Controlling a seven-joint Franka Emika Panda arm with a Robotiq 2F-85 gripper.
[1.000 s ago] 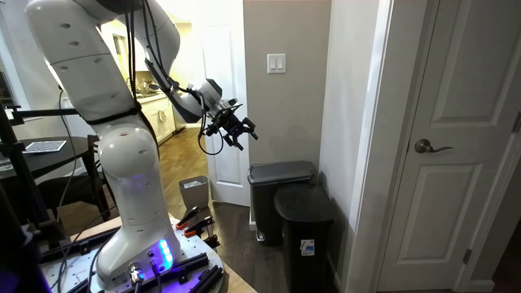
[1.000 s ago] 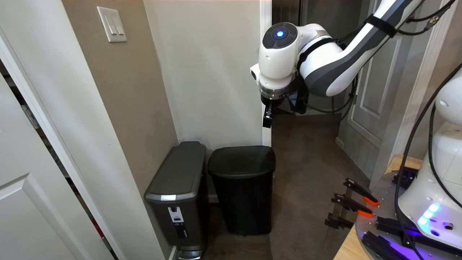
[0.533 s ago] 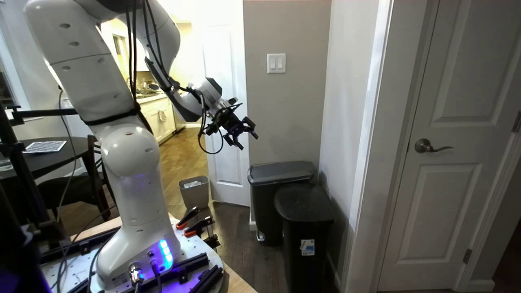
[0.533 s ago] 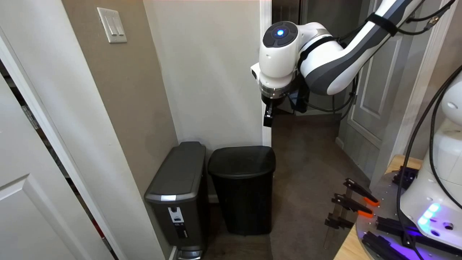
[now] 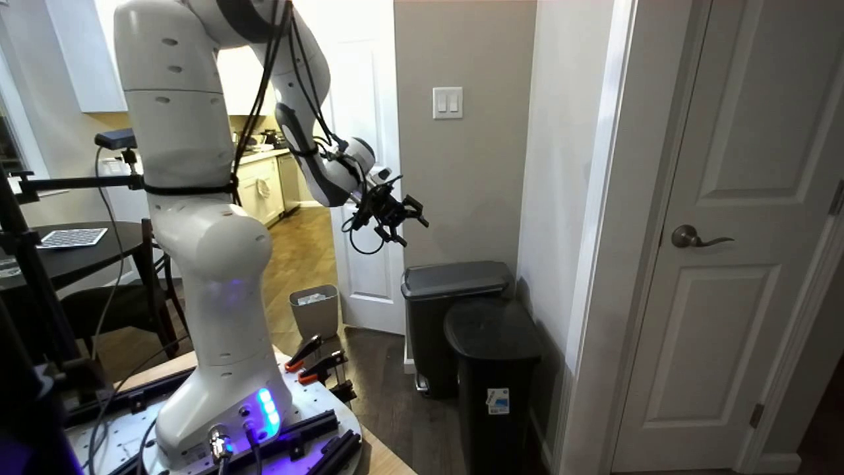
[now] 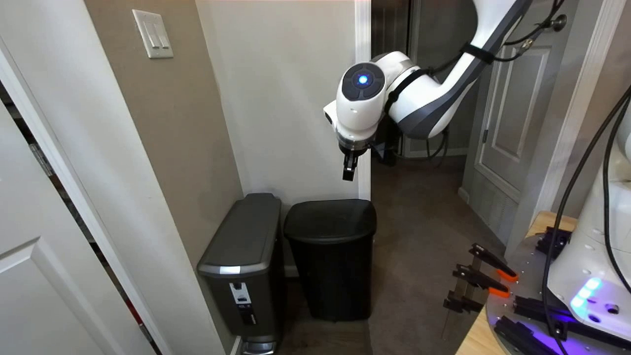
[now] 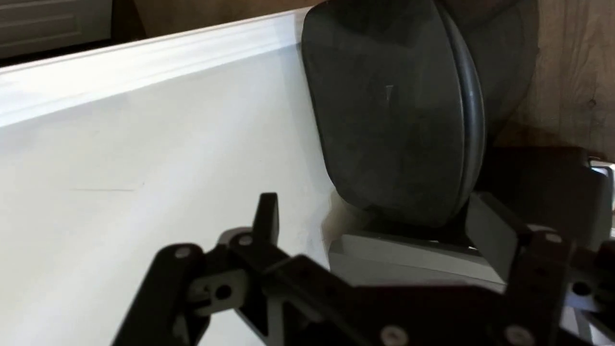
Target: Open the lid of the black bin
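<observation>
The black bin [image 5: 491, 435] stands upright on the floor against the pale wall, with a small label on its front; it also shows in an exterior view [image 6: 335, 276]. Its glossy black lid [image 5: 494, 326] is closed flat on top, also seen in an exterior view [image 6: 331, 219] and in the wrist view [image 7: 389, 129]. My gripper [image 5: 414, 233] is well above the bins and touches nothing; it shows in an exterior view [image 6: 348, 175] too. In the wrist view my gripper [image 7: 374, 199] has its fingers spread wide with nothing between them, and the lid lies farther below.
The grey bin [image 6: 241, 301] stands right beside the black bin, its dull lid [image 6: 246, 231] shut. The pale wall [image 7: 168, 182] rises close behind the bins. A small wastebasket [image 5: 315, 316] is near the doorway. Clamps [image 6: 485, 276] stick out from the robot's mount.
The arm has swung outward. My gripper has moved slightly right and down in an exterior view, and left and down in another, to above the black lid. The bins have not moved.
</observation>
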